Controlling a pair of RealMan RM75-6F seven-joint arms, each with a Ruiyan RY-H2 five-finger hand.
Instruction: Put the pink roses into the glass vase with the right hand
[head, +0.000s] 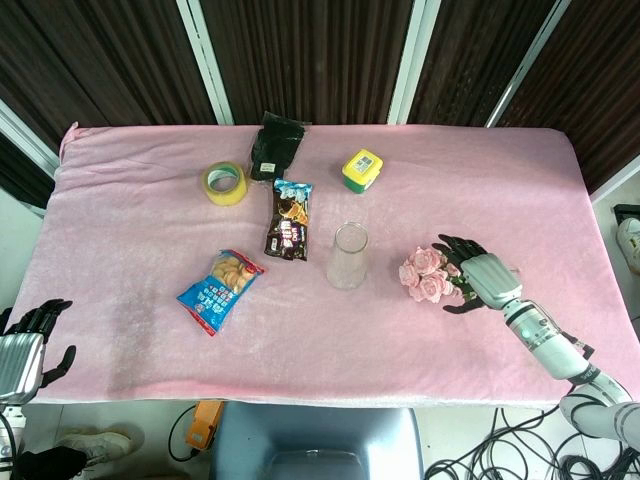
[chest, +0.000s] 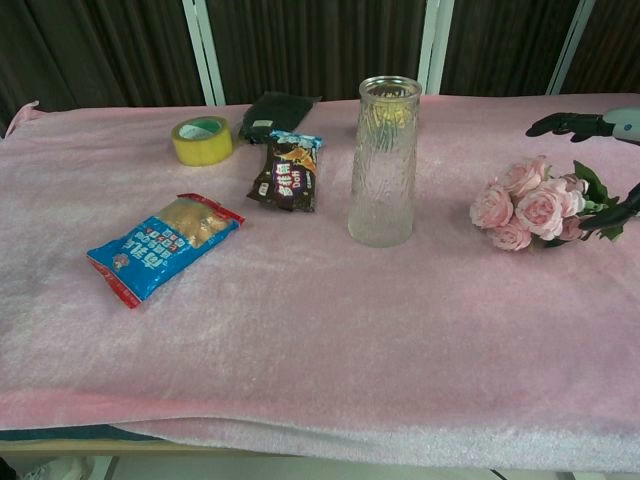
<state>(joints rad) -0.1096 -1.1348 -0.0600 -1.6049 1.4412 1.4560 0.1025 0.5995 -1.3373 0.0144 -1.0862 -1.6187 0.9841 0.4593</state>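
Observation:
The bunch of pink roses (head: 427, 275) (chest: 528, 205) lies on the pink cloth, right of the empty glass vase (head: 347, 256) (chest: 384, 162), which stands upright. My right hand (head: 480, 277) (chest: 608, 160) sits just right of the blooms, over the stem end. Its fingers (chest: 566, 123) are spread above the roses and its thumb (chest: 622, 213) is below them, not closed on the bunch. My left hand (head: 24, 352) hangs off the table's front left corner, holding nothing, and does not show in the chest view.
A blue snack bag (head: 219, 290) and a dark snack packet (head: 289, 219) lie left of the vase. A yellow tape roll (head: 225, 183), a black pouch (head: 275, 146) and a yellow-green box (head: 362, 170) sit further back. The table's (head: 120, 230) front edge is near my right forearm.

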